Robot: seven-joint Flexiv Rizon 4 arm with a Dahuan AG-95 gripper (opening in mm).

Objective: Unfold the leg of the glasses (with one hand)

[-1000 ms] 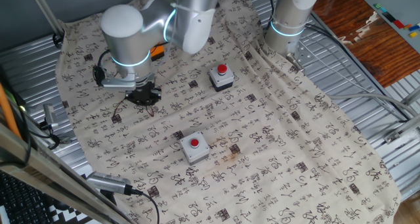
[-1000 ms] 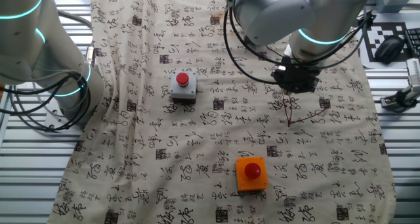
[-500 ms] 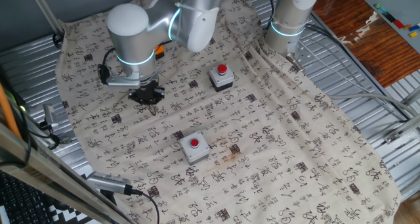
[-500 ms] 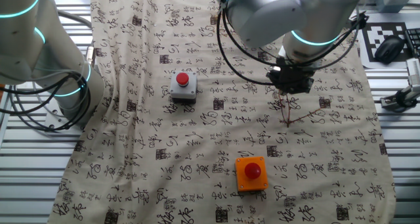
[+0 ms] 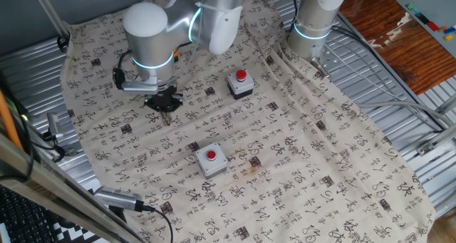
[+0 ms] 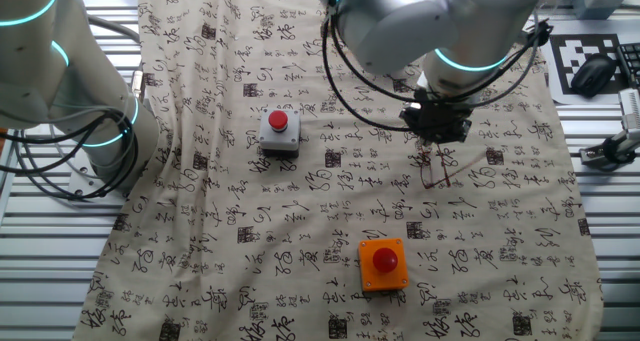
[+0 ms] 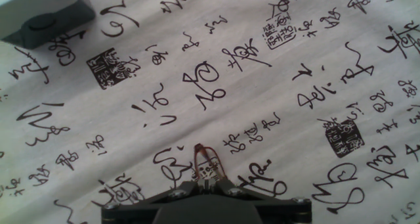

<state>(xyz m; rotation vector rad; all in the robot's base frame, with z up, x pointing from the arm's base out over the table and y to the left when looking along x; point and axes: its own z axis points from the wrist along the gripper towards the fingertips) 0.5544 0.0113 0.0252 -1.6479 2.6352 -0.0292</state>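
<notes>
The glasses (image 6: 440, 171) are thin reddish-brown wire and are held in my gripper just over the printed cloth. In the one fixed view my gripper (image 5: 164, 110) points down at the cloth at the left, and the wire frame is barely visible under it. In the hand view the jaws of my gripper (image 7: 205, 179) are closed together, with a thin reddish wire part of the glasses (image 7: 205, 159) sticking out from between them, low over the cloth. The rest of the frame is hidden.
A grey box with a red button (image 5: 240, 84) stands right of the gripper, and another (image 5: 211, 159) stands nearer the front. An orange button box (image 6: 384, 264) sits on the cloth below the glasses. A grey box corner (image 7: 46, 14) shows at the top left of the hand view. A second arm's base (image 5: 313, 29) stands at the back.
My gripper has moved steadily right in the one fixed view (left in the other), and the glasses' wire has shifted along with it over the cloth.
</notes>
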